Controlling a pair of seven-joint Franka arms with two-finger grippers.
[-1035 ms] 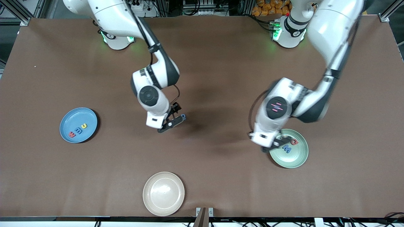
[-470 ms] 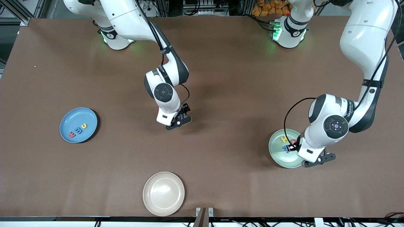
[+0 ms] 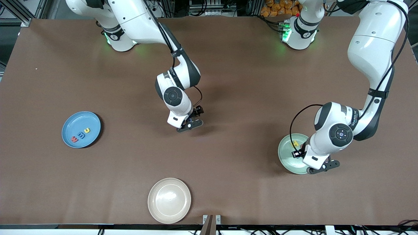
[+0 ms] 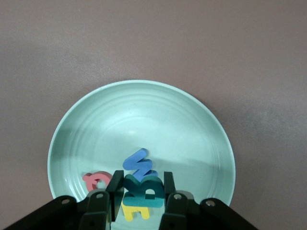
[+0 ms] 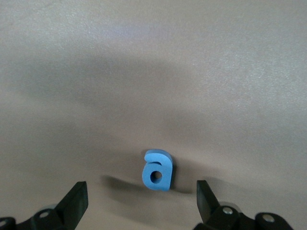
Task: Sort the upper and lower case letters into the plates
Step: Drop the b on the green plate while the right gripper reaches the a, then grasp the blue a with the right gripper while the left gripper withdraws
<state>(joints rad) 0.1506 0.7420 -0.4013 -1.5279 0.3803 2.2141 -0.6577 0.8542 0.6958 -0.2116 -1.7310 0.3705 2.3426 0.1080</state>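
Observation:
My left gripper (image 4: 142,184) is shut on a teal letter (image 4: 146,190) and holds it flat just over the mint green plate (image 4: 139,120). In that plate lie a blue letter (image 4: 139,164), a red letter (image 4: 96,181) and a yellow letter (image 4: 135,211). In the front view the left gripper (image 3: 322,166) covers the right part of the mint plate (image 3: 286,154). My right gripper (image 5: 140,191) is open above a small blue "a" (image 5: 157,171) that lies on the bare table, apart from both fingers. The blue plate (image 3: 78,120) holds three letters.
An empty beige plate (image 3: 169,200) sits near the table's front edge, nearer to the front camera than the right gripper (image 3: 190,125). The blue plate is toward the right arm's end, the mint plate toward the left arm's end. Brown table lies between them.
The left arm has swung across the mint plate toward its own end of the table and settled lower over it. The right gripper has shifted a little toward the left arm's end, still open.

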